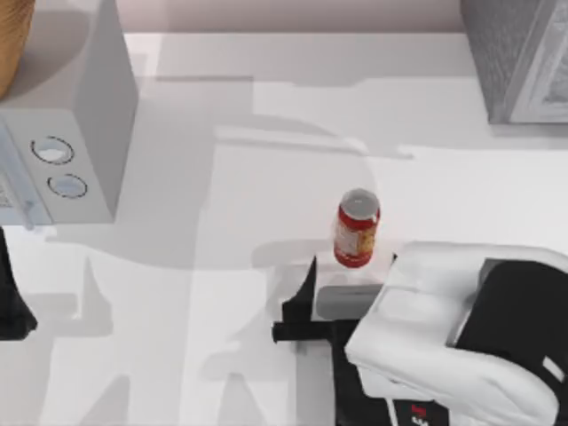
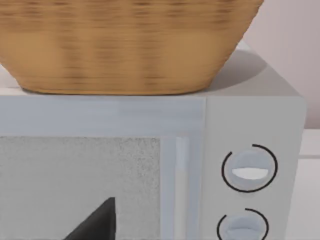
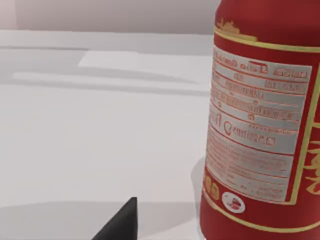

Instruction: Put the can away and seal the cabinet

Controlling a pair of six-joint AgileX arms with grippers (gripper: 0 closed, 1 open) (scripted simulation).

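At the top view's left stands a smooth light-grey box (image 1: 67,133) with two round dials (image 1: 51,150) on its front, and a woven basket (image 2: 125,45) sits on top of it, as the left wrist view shows; the left arm (image 1: 13,302) is parked at the left edge of the worktop (image 1: 177,311), just below that box, and whether its claw is open or closed I cannot tell; moving rightward, the can (image 1: 357,228) stands upright on the bare worktop a little right of centre, red with a silver lid and a yellow-and-white label, touching nothing; just below it and slightly right comes the right claw (image 1: 351,262), its dark fingers spread apart and gripping nothing, one fingertip (image 1: 308,271) lying left of the can's base, so the can seems to sit near the mouth of the opening rather than fully within it; the right wrist view has the can close and large, off to one side; the cabinet (image 1: 515,53) fills the far right corner, dark-grey and speckled with a paler framed front, well apart from the can; the can is likely stiff and light, its painted wall smooth and probably slippery, and being tall and narrow it could tip if nudged near the lid; the sensible hold is across the label at mid-height, fingers on opposite sides.
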